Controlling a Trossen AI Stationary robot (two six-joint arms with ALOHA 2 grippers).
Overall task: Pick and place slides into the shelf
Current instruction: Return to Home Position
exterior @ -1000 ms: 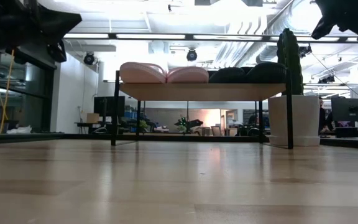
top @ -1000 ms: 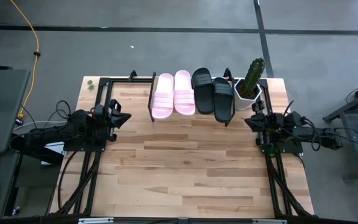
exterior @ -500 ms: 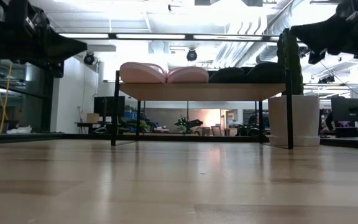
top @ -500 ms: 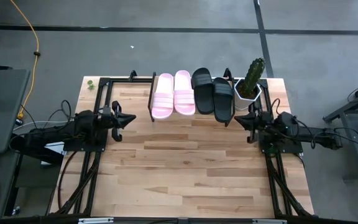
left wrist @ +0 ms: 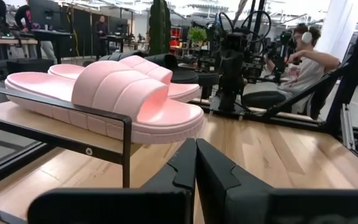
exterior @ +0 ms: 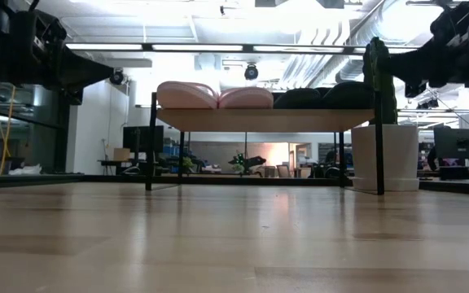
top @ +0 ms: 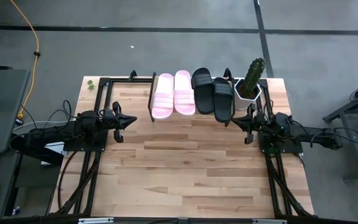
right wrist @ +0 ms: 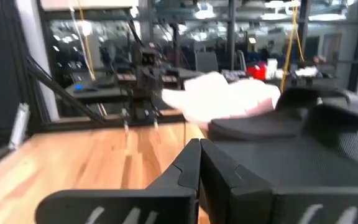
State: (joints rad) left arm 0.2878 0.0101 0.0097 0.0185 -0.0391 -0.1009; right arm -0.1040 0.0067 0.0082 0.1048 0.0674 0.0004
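Observation:
Two pale pink slides [top: 173, 93] and two black slides [top: 212, 93] lie side by side, soles down, on the plank top of the shelf [top: 152, 107] at the table's far edge; the low view shows the slides [exterior: 218, 96] on the shelf top [exterior: 263, 120]. My left gripper [top: 132, 121] is shut, level, at the table's left side, pointing right. My right gripper [top: 235, 124] is shut, level, at the right side, pointing left. The pink slide [left wrist: 117, 93] shows beyond my left gripper [left wrist: 196, 146]; a black slide [right wrist: 303, 134] fills the view beside my right gripper [right wrist: 199, 146].
A cactus in a white pot [top: 249, 84] stands at the far right corner beside the shelf. Dark frame rails [top: 86, 180] run along both table sides. Bare wooden tabletop [top: 185, 168] lies between the arms and toward the near edge. A person sits beyond the table [left wrist: 297, 56].
Both grippers have tipped down from a raised tilt to level and sunk a little; their shut tips now reach farther in toward the table's middle. The slides have not moved.

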